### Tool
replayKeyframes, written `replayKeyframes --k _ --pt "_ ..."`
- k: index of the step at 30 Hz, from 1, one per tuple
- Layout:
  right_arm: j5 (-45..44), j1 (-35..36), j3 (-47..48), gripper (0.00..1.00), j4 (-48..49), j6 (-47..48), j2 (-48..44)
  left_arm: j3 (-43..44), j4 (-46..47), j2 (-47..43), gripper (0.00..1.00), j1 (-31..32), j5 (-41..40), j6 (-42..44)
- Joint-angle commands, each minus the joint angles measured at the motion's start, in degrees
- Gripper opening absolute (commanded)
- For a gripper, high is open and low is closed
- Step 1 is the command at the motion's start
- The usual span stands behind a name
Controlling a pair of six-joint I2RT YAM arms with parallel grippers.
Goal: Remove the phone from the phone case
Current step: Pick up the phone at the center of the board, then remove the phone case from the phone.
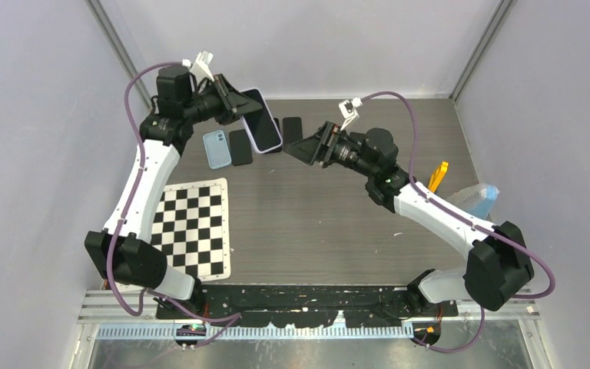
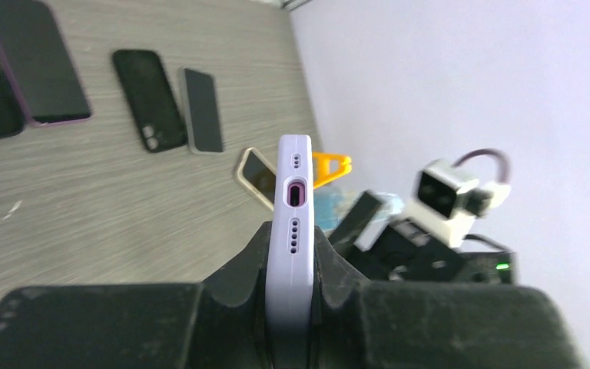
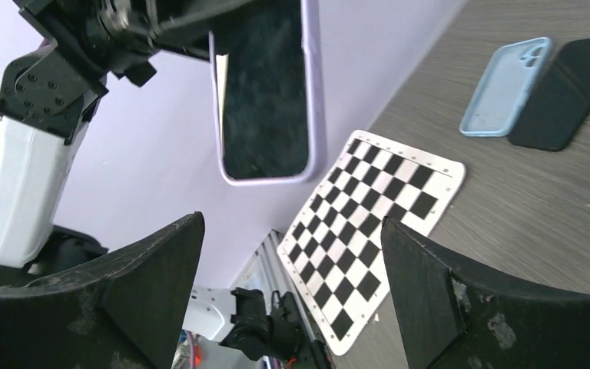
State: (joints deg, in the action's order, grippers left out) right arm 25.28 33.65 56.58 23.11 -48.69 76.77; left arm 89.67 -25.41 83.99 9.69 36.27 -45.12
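While in left gripper (image 1: pixel 238 106), phone (image 3: pixel 265 84) inside lilac case (image 2: pixel 293 231).

Grey table (image 1: pixel 315 223) carries a checkerboard sheet (image 1: pixel 192 227), a blue case (image 1: pixel 217 148), black phones (image 1: pixel 240 147)

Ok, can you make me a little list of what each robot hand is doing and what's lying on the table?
left gripper: shut on the phone in its lilac case, held up off the table
right gripper: open, empty, facing the phone's screen, not touching it
phone: not out of the case yet
on the table: light blue phone case, black case or phone beside it, checkerboard sheet
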Motion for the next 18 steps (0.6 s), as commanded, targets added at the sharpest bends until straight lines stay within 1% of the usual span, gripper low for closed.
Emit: replayKeyframes --k 1,3,6,8,9,13,15,16,18 --pt "5.1 1.1 -3.1 0.91 20.4 -6.8 1.7 6.9 8.2 0.5 0.0 0.0 3.9 -10.7" --pt "5.8 2.4 -2.1 0.91 22.5 -6.0 2.2 6.9 11.4 0.4 0.0 0.0 3.5 -14.4" --pt "4.6 4.6 0.4 0.88 20.7 -3.6 3.1 4.5 19.0 -0.3 0.0 0.1 3.2 -21.8" --pt "3.2 6.0 1.7 0.83 22.2 -4.2 3.8 2.5 24.1 -0.9 0.0 0.1 3.9 -26.7" --pt "2.2 6.8 2.0 0.8 23.1 -4.6 4.0 1.9 24.9 -1.3 0.0 0.1 4.3 -28.2" --pt "1.1 8.1 2.3 0.68 26.6 -3.5 4.9 1.6 25.0 -2.8 0.0 0.2 5.1 -29.2" --pt "1.0 8.1 2.5 0.65 28.2 -4.0 5.6 1.4 24.8 -3.4 0.0 0.2 5.4 -29.2" --pt "0.8 8.1 2.5 0.66 28.9 -4.4 6.2 1.2 24.7 -3.6 0.0 0.2 5.4 -29.4" --pt "-0.7 8.1 2.4 0.72 31.2 -6.3 6.8 0.6 24.9 -3.9 0.0 0.3 5.5 -29.8"
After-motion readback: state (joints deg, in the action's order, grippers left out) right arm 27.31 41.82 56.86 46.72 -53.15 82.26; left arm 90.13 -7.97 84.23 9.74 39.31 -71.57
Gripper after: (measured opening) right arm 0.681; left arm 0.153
